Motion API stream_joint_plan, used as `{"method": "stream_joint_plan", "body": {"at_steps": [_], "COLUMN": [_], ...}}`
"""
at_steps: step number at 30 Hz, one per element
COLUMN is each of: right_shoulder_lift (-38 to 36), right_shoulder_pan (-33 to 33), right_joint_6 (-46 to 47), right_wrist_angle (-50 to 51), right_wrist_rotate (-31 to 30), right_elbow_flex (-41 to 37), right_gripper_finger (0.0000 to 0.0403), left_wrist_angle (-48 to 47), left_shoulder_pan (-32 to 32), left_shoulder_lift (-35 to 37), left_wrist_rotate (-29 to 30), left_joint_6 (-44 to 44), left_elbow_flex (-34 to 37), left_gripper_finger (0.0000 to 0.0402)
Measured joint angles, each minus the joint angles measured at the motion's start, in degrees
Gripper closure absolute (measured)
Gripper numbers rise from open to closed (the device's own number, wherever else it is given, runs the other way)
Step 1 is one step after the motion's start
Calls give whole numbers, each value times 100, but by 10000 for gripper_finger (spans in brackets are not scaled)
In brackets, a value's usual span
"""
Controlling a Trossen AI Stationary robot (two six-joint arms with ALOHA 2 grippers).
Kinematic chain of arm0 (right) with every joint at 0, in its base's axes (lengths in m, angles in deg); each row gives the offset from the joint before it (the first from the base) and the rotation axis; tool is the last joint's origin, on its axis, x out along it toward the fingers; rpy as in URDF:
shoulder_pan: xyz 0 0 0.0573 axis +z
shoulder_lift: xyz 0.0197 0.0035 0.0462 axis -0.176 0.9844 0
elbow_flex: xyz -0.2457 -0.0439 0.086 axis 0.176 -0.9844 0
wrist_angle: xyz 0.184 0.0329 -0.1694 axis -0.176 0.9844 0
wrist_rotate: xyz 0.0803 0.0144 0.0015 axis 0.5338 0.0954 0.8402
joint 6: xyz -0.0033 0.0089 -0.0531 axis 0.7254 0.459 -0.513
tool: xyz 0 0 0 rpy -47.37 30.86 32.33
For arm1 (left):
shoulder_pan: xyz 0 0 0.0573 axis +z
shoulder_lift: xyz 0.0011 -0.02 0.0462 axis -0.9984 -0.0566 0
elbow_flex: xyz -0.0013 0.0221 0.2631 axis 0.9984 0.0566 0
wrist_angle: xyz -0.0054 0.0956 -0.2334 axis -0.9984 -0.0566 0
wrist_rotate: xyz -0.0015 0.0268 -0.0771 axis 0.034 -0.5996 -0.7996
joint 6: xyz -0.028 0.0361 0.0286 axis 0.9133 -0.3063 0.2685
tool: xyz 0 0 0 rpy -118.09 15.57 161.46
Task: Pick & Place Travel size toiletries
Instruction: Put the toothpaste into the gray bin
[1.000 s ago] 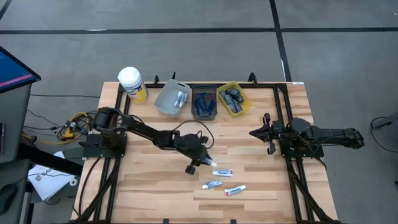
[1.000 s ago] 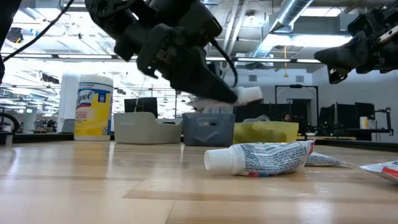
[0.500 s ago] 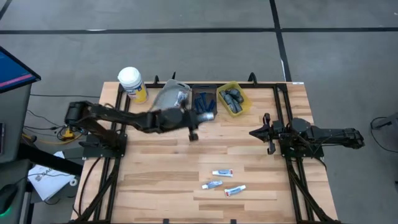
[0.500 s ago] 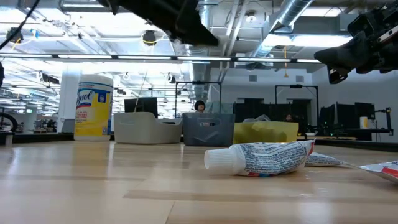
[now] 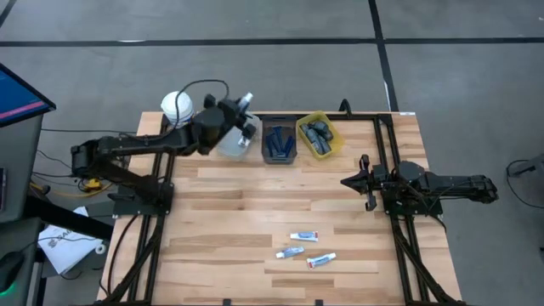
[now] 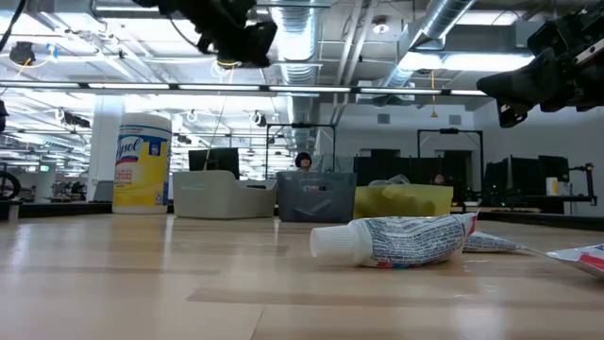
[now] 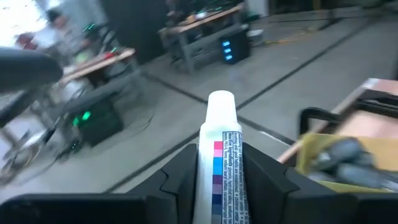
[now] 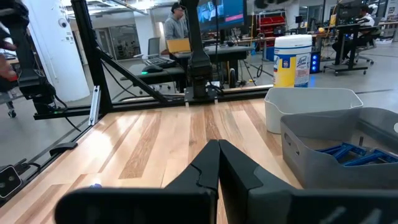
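High view: left claw [image 5: 242, 116], gripping a white tube [image 5: 246, 101], has reached the grey bin [image 5: 231, 144].

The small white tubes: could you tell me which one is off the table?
The tube clamped in the left pincer, held above the grey bin; the other three tubes lie on the table.

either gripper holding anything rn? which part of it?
Left gripper holds a white tube by its body between its fingers, cap end sticking out, up over the grey bin. Right gripper is shut and empty.
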Motion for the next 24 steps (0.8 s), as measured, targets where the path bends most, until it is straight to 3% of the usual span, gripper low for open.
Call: {"method": "stream_joint_plan", "body": {"at_steps": [7, 11, 24], "right_shoulder_lift": [0, -1, 1], "right_shoulder_pan": [-1, 1, -1], "right_joint_6": [0, 1, 1], "right_wrist_angle": [0, 2, 1], "right_wrist_rotate": [-1, 0, -2], "right_elbow_flex": [0, 0, 0], "right_gripper_finger": [403, 403, 403], "left_wrist_angle": [-72, -81, 139], "left_shoulder_pan": [687, 937, 1036], "left_shoulder_lift": [-7, -7, -7], "left_wrist_rotate": [-58, -425, -645], "left_joint_6": [806, 1337, 2616], "left_elbow_flex": [465, 997, 2515], "left_gripper_finger": [294, 294, 294]}}
